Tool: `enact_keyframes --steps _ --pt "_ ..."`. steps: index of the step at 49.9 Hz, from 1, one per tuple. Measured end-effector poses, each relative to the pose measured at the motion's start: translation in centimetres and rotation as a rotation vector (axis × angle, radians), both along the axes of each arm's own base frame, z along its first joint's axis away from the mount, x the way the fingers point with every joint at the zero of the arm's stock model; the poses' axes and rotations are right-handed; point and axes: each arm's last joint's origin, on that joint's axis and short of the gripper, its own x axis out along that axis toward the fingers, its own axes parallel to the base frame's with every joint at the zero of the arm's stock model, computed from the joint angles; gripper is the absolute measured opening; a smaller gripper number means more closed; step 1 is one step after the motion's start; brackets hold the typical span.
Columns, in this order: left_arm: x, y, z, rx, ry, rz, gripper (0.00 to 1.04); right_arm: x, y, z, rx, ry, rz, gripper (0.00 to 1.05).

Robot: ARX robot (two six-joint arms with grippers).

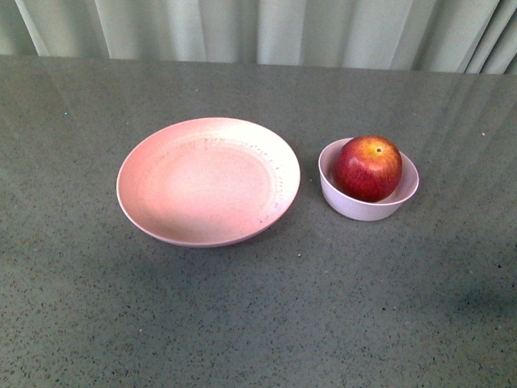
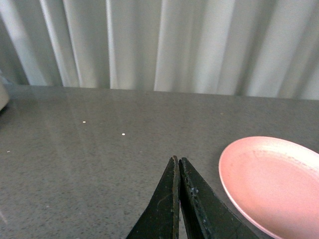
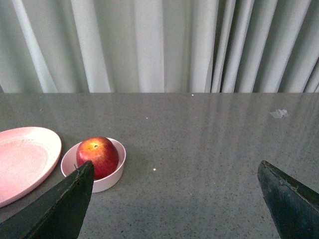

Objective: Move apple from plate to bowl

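Apple (image 1: 368,167): sat in bowl (image 1: 355,208), just beside plate (image 1: 208,180) on bench (image 1: 258,315).
Left end effector (image 2: 178,160): jaws closed, holding nothing.
Right end effector (image 3: 177,174): jaws wide apart, holding nothing.

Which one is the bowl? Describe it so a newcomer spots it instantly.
On the grey table, find the wide shallow pink plate. Just beside it, apart from it, sits the bowl: smaller, deeper, paler pink, and the only dish holding the red apple.
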Motion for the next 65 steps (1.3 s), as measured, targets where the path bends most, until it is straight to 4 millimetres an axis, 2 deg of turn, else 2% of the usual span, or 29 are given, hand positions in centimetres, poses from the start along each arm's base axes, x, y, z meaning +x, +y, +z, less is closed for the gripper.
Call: enact_keyframes --steps 16,65 --pt "-1.9 0.2 0.4 0.0 -0.014 0.006 0.02 0.0 0.0 0.0 0.0 0.0 0.0 0.96" --pt "-4.8 0.2 0.9 0.0 -0.031 0.006 0.02 0.0 0.0 0.0 0.0 0.0 0.0 0.96"
